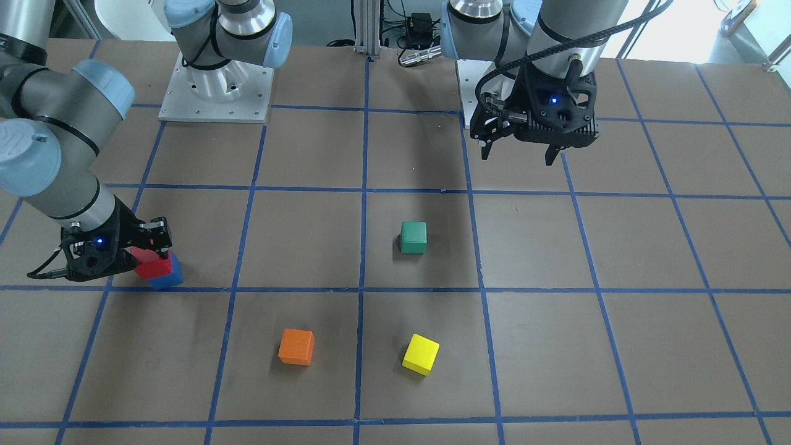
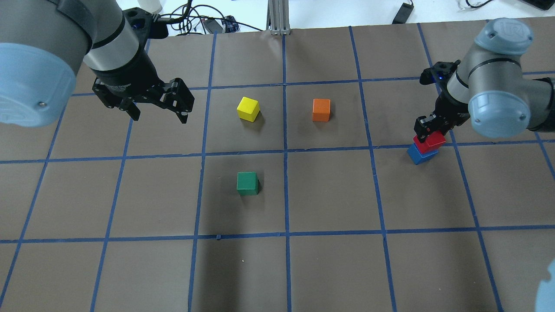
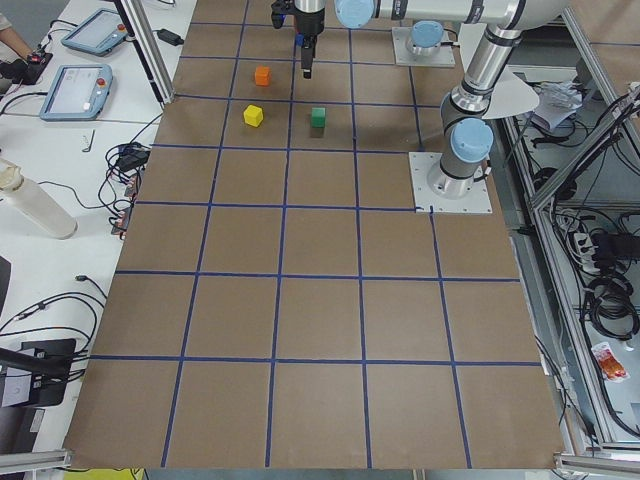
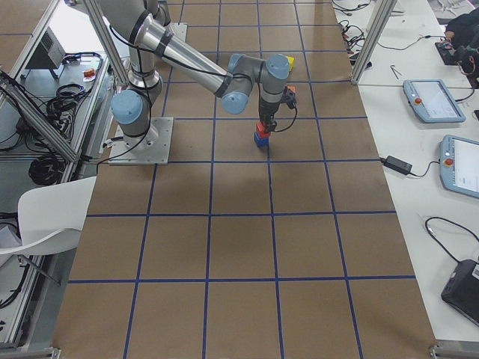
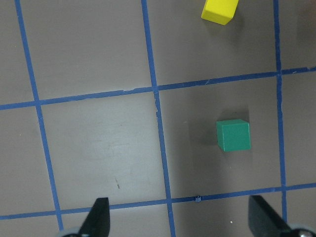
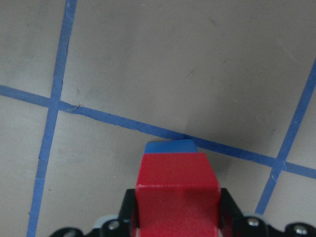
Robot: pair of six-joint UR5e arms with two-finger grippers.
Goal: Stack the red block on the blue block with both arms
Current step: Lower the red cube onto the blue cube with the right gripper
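Note:
The red block (image 2: 431, 141) sits on top of the blue block (image 2: 419, 154) at the table's right side, slightly offset, beside a blue tape line. My right gripper (image 2: 429, 130) is shut on the red block. The right wrist view shows the red block (image 6: 175, 182) between the fingers, with the blue block's far edge (image 6: 170, 146) showing beyond it. In the front view the stack is at the left, red block (image 1: 151, 262) over blue block (image 1: 167, 277). My left gripper (image 2: 159, 117) is open and empty, hovering above the table's left side.
A green block (image 2: 247, 183) lies near the table's middle, a yellow block (image 2: 248, 108) and an orange block (image 2: 321, 109) further out. The left wrist view shows the green block (image 5: 233, 135) and the yellow block (image 5: 219, 10) below the open left fingers.

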